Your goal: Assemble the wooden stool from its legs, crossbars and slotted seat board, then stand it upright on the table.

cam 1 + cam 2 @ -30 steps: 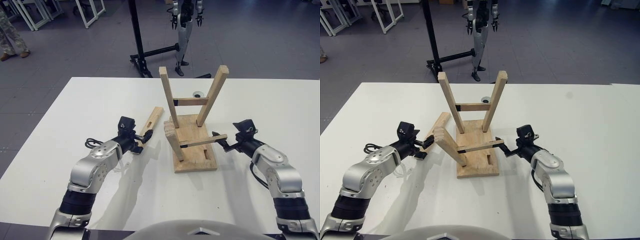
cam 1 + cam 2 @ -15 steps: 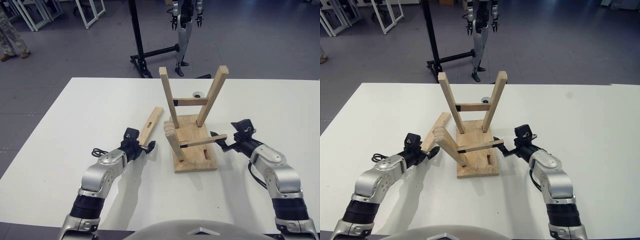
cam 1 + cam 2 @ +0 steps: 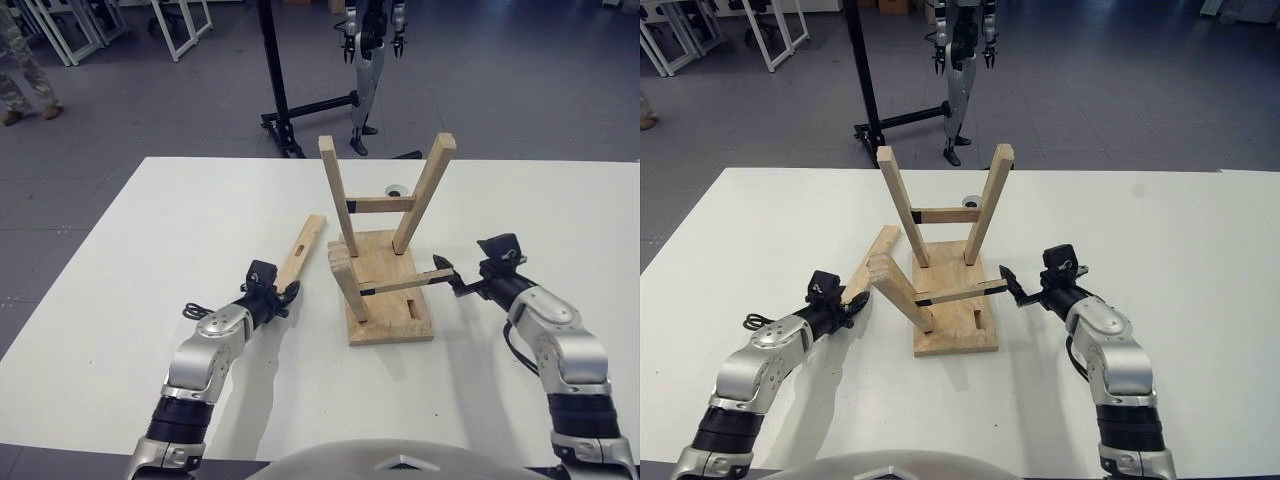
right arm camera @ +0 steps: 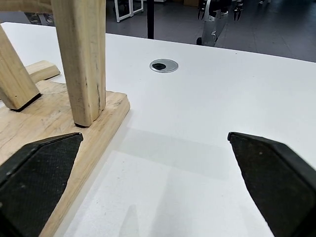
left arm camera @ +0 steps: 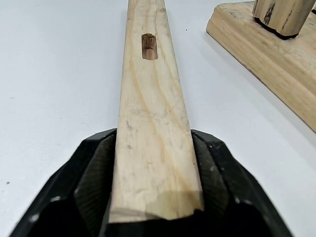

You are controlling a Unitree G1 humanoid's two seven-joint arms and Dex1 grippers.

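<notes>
The slotted seat board [image 3: 392, 315] lies flat on the white table. Two legs [image 3: 336, 195] stand upright in it, joined by a crossbar [image 3: 382, 204]. A third leg [image 3: 347, 283] leans at the board's near left, and a second crossbar [image 3: 405, 285] sticks out of it to the right. A loose leg [image 3: 302, 250] with a mortise hole [image 5: 148, 46] lies left of the board. My left gripper [image 3: 281, 296] is shut on its near end, pads [image 5: 96, 173] against both sides. My right gripper [image 3: 450, 278] is open just beyond the crossbar's free end, nothing between its fingers [image 4: 39, 168].
A metal grommet [image 3: 396, 188] sits in the tabletop behind the stool. Beyond the table's far edge stand a black stand [image 3: 270, 70] and another robot [image 3: 368, 40]. Bare table [image 3: 150, 250] spreads to the left and right of the parts.
My left gripper moved down and closed around the loose leg's near end. My right gripper stayed open near the crossbar's end and barely moved.
</notes>
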